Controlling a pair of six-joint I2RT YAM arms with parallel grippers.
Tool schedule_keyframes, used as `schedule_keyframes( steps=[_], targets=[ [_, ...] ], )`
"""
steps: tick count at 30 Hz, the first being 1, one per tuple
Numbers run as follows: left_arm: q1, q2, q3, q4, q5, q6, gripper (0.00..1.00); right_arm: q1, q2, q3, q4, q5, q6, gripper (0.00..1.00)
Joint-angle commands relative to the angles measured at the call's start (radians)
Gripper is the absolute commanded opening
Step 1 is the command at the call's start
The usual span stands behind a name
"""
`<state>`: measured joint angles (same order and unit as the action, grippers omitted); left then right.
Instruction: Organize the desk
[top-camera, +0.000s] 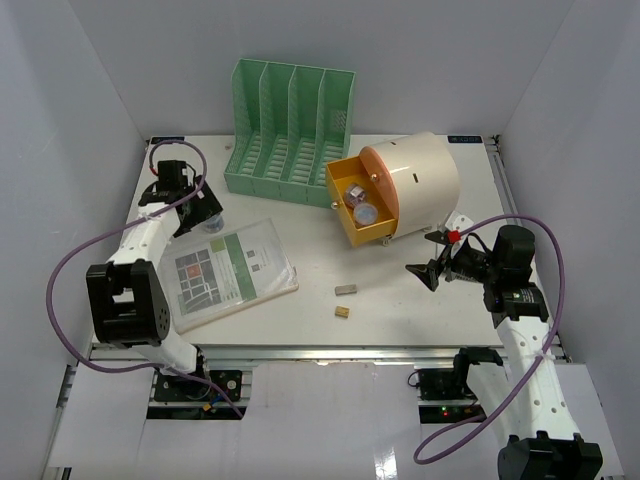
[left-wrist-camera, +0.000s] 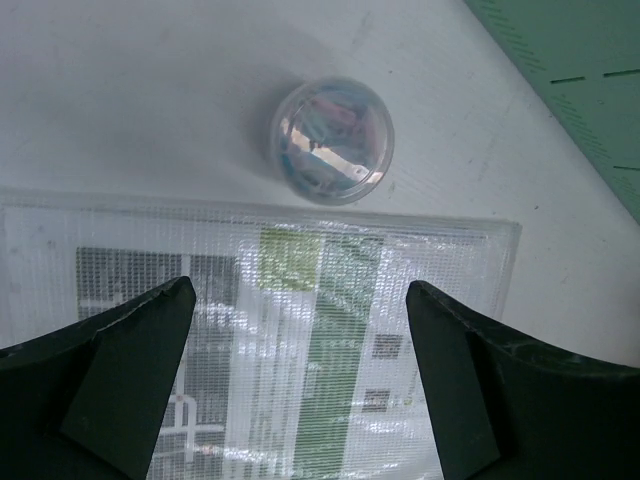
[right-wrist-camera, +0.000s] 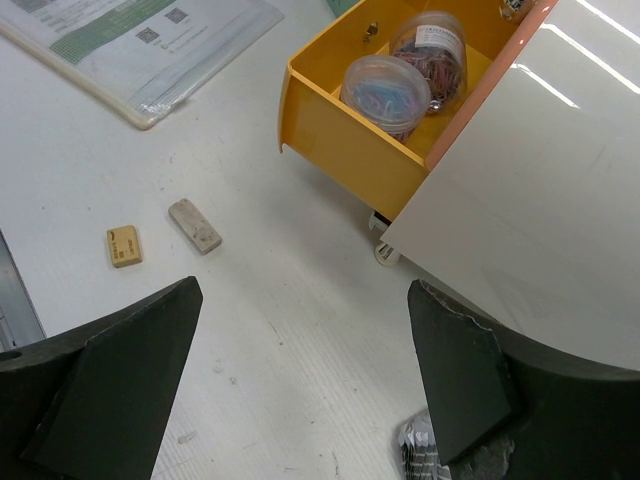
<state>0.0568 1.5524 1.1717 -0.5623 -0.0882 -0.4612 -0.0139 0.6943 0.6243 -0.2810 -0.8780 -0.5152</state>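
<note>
The white desk (top-camera: 400, 310) holds a mesh document pouch (top-camera: 230, 272) at the left. A small clear round jar of coloured clips (top-camera: 214, 222) stands just beyond the pouch. My left gripper (top-camera: 203, 208) is open and empty above the pouch's far edge (left-wrist-camera: 300, 300), with the jar (left-wrist-camera: 332, 140) ahead of its fingers. My right gripper (top-camera: 430, 265) is open and empty over bare desk (right-wrist-camera: 305, 295), just in front of the cream drawer box (top-camera: 415, 185). A grey eraser (top-camera: 347, 289) and a tan eraser (top-camera: 342, 312) lie to its left.
The box's yellow drawer (right-wrist-camera: 350, 150) stands open with two clear jars inside. A green slotted file rack (top-camera: 290, 130) stands at the back. A small silver-black object (right-wrist-camera: 425, 455) lies beside my right finger. White walls enclose the desk, and a metal rail (top-camera: 320, 352) runs along the front.
</note>
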Motion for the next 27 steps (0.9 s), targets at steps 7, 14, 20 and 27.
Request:
schedule_keyframes(
  steps=[7,14,20,27],
  targets=[
    [-0.003,0.258,0.205,-0.008,0.169,0.137,0.98,-0.008,0.01,-0.008,0.026,-0.012,-0.007,0.9],
    [-0.003,0.385,0.345,-0.062,0.081,0.163,0.97,-0.009,0.017,-0.008,0.027,-0.013,-0.009,0.9],
    [-0.004,0.413,0.359,-0.078,0.07,0.167,0.7,-0.009,0.02,-0.009,0.027,-0.008,-0.011,0.9],
    [-0.004,0.349,0.316,-0.058,0.143,0.159,0.29,-0.009,0.021,-0.009,0.028,-0.009,-0.011,0.9]
  ],
)
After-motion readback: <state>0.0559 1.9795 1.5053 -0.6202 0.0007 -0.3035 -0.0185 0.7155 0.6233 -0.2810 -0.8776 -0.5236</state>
